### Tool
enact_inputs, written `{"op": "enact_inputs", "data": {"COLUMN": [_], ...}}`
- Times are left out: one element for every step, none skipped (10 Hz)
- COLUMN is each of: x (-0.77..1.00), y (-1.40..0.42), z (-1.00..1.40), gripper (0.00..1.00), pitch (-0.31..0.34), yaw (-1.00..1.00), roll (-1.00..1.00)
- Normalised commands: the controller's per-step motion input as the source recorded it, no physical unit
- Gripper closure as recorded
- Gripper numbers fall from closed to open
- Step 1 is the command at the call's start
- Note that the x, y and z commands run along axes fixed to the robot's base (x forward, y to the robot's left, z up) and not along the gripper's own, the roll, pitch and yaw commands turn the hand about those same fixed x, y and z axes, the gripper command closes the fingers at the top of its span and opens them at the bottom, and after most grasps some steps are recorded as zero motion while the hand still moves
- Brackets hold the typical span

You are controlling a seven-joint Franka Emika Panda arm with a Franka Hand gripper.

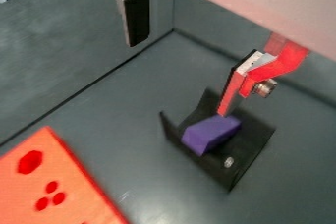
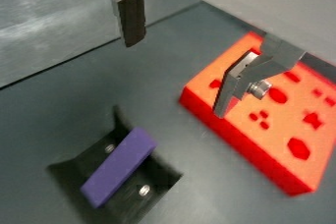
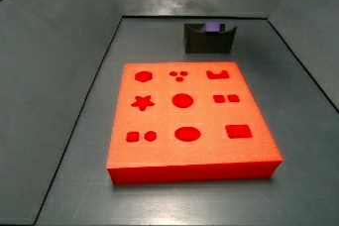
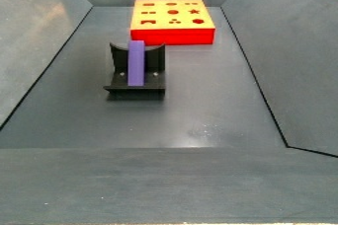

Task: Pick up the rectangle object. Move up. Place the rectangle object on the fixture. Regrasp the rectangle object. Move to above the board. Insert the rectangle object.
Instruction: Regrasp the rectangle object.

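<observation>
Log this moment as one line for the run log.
rectangle object leaning on fixture | gripper open, above fixture, holding nothing | board slots unfilled | regrasp not yet done

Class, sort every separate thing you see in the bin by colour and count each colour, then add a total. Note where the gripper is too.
Purple: 1, the rectangle object, leaning on the fixture.
Dark grey-black: 1, the fixture.
Orange-red: 1, the board.
Total: 3.
The gripper hangs above the bin floor, fingers apart and holding nothing.
</observation>
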Motion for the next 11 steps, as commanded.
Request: {"op": "enact_inputs", "data": {"x": [-0.03, -0.02, -0.02, -0.02, -0.01, 0.00, 0.02, 0.03, 0.04, 0.06, 0.07], "y": [-0.02, -0.02, -0.02, -0.02, -0.01, -0.02, -0.02, -0.02, -0.02, -0.03, -0.03], "z": [0.00, 0.00, 0.00, 0.00, 0.01, 0.00, 0.00, -0.01, 0.00, 0.00, -0.01], "gripper": [0.00, 0.00, 0.00, 0.00, 0.00, 0.00, 0.00, 0.00, 0.00, 0.00, 0.00], "pitch": [-0.005, -0.012, -0.012, -0.011, -0.008, -0.002, 0.006, 0.019, 0.031, 0.055, 0.070], "yaw": [0.03, 0.03, 0.03, 0.03, 0.03, 0.03, 0.03, 0.04, 0.04, 0.05, 0.05], "roll": [1.00, 1.00, 1.00, 1.00, 1.00, 1.00, 1.00, 1.00, 1.00, 1.00, 1.00]}}
